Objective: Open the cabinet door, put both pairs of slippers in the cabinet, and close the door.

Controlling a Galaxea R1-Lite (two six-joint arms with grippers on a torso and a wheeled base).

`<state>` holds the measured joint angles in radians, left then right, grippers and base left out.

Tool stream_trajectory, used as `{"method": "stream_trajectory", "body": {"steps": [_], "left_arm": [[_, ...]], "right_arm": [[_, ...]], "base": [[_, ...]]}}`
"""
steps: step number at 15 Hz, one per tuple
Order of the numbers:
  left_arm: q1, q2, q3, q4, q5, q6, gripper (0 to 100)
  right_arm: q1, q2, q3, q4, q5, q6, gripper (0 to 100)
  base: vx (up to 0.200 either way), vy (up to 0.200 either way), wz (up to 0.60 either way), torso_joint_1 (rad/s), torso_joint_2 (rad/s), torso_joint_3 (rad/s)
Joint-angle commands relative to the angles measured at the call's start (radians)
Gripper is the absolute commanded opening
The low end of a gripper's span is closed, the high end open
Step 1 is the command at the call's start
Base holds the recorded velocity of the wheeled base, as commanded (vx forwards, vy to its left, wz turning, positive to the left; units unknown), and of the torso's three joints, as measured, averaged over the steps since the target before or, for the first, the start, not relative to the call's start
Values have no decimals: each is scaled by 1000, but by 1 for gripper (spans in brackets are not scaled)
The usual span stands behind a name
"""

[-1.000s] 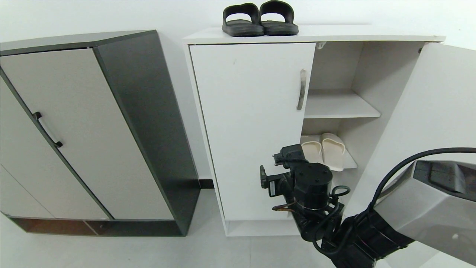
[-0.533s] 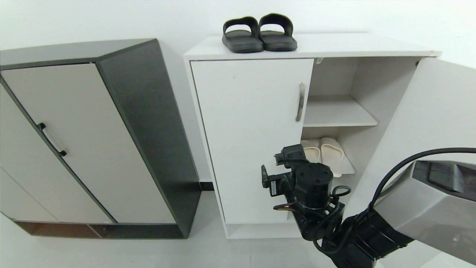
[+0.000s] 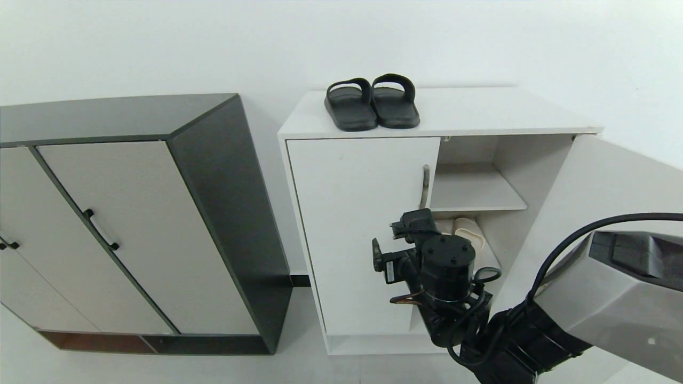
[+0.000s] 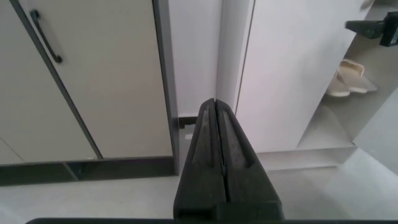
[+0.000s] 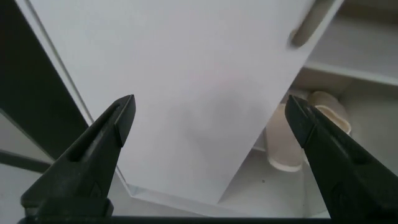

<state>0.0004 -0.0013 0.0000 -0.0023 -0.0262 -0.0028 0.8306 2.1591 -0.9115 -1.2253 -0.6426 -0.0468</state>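
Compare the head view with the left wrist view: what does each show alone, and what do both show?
Head view alone: the black slippers on top of the white cabinet. Left wrist view alone: the left gripper, shut, aimed low between the two cabinets. Both: the cream slippers inside the white cabinet, its closed door and the dark cabinet.

The right arm [image 3: 449,269] is held out forward with the right gripper [image 5: 210,106] spread wide apart, while the left gripper [image 4: 215,112] is pinched closed.
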Motion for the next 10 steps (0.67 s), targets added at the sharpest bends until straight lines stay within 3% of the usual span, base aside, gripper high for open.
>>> {"method": "stream_trajectory", "body": {"steps": [1, 10], "left_arm": [[0, 1, 0, -1, 0, 0, 0], [0, 1, 0, -1, 0, 0, 0]], "right_arm": [[2, 1, 0, 0, 0, -1, 100], [2, 1, 2, 0, 0, -1, 100]], "base": [[0, 0, 0, 149, -466, -310], [0, 0, 0, 184, -496, -312]]}}
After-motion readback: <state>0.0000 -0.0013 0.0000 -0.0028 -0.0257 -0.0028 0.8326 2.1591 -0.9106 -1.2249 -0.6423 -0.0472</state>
